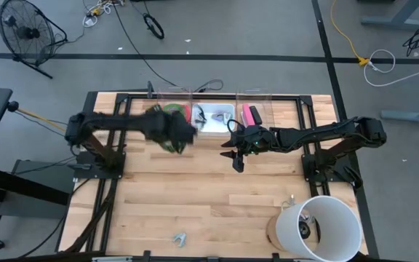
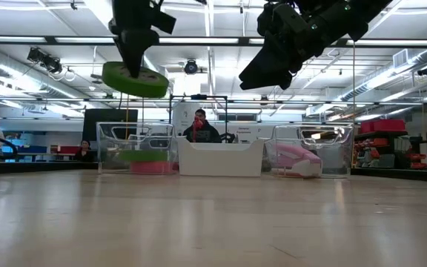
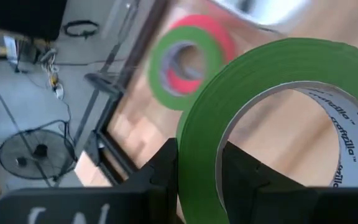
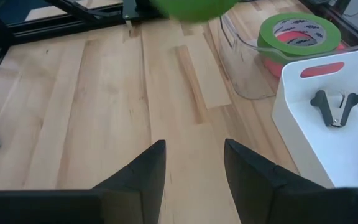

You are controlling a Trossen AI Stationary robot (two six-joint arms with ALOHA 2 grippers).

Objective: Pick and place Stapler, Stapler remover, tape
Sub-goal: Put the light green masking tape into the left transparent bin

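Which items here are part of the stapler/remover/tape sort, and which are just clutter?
Job items:
- green tape roll held by the left gripper
- green and red rolls in the clear bin
- stapler remover in the white bin
- pink stapler
- light-blue stapler remover on the table

Lying about:
- white bucket
- floor fan

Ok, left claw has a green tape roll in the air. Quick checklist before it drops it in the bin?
1. Grip: left claw is clamped on the green tape roll, one finger inside the ring and one outside: ok.
2. Roll lifted off the table: ok.
3. Target clear bin already holds a green roll stacked on a pinkish red roll; space left: cannot tell.
4. Roll centred over the bin: not yet.
5. Right claw is open, empty, off to the side: ok.
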